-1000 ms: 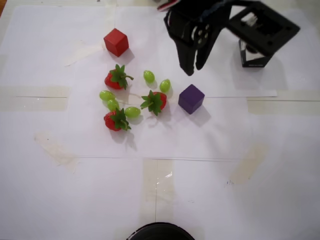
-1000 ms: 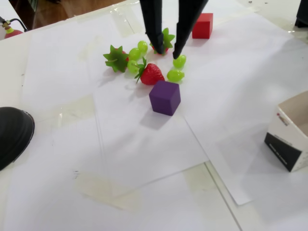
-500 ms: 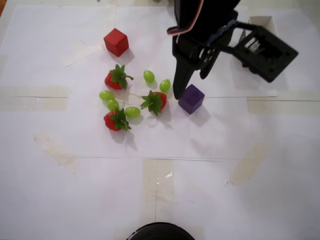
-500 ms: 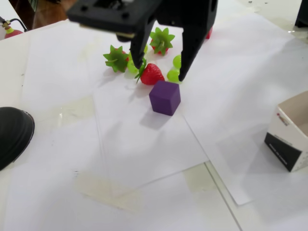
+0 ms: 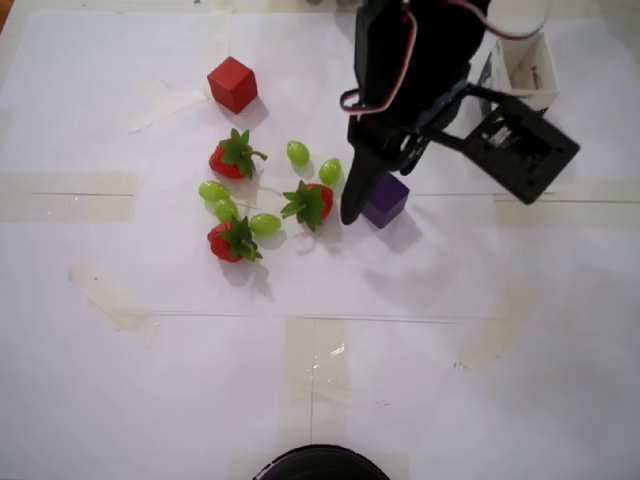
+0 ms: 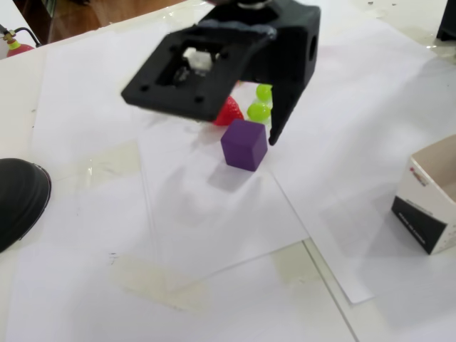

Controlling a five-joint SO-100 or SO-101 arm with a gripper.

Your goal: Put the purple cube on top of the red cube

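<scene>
Black pincer (image 5: 368, 198) low over the purple cube (image 5: 388, 203), jaws spread apart and straddling it: one fingertip (image 5: 347, 215) down on the cube's left side in the overhead view, the other hidden there under the arm's body. In the fixed view, one finger (image 6: 276, 132) just beside the cube's (image 6: 244, 144) right edge, tip near the paper; the second finger lost behind the wrist housing. Not closed on the cube; contact with either face impossible to judge.

Purple cube flat on the white paper sheet (image 5: 120, 260), near the centre of the surface, just right of a strawberry (image 5: 311, 203) in the overhead view. Red cube (image 5: 232, 84) well apart, toward the upper left of that view, alone on the paper and untouched; hidden behind the arm in the fixed view.

Between the two cubes, a loose cluster of fruit: two more strawberries (image 5: 233, 157) (image 5: 232, 241) with green leaves, and several green grapes (image 5: 298, 153) scattered around them. In the fixed view, two grapes (image 6: 258, 111) just behind the purple cube.

White cardboard box (image 6: 431, 199) with a dark side panel at the right edge of the fixed view, well clear of the cubes. Dark rounded object (image 6: 18, 199) at the left edge.
</scene>
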